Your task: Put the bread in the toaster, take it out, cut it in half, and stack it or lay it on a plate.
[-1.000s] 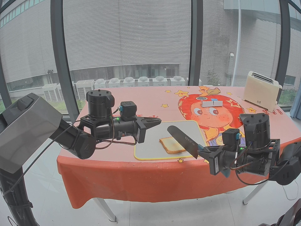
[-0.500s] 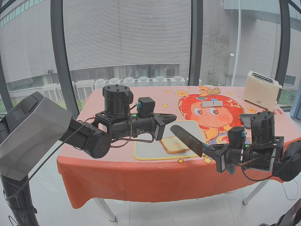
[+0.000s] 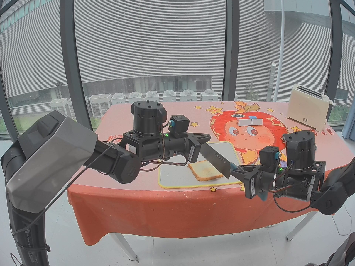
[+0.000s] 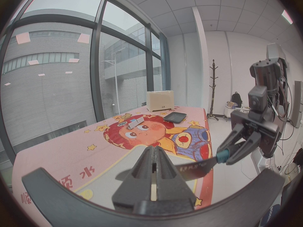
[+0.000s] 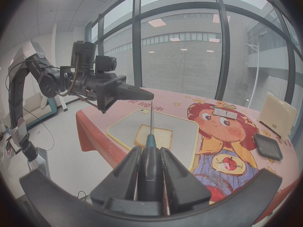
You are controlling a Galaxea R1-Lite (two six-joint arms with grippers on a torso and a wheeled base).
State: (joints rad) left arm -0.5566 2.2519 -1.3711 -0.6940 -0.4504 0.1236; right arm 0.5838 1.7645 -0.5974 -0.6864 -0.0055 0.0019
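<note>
The right claw point(image 3: 235, 173) is clamping the teal handle of a dark, flat-bladed knife point(image 3: 216, 159), and the blade is covering one edge of the square toasted bread point(image 3: 202, 170). The bread is lying flat on a pale, round-cornered cutting board point(image 3: 173, 174). The left claw point(image 3: 208, 137) is hovering above the board with its fingers pressed together, empty.

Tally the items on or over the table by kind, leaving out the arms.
bread slice: 1
knife: 1
cutting board: 1
toaster: 1
black square plate: 1
grey-and-blue block: 1
Total: 6
</note>
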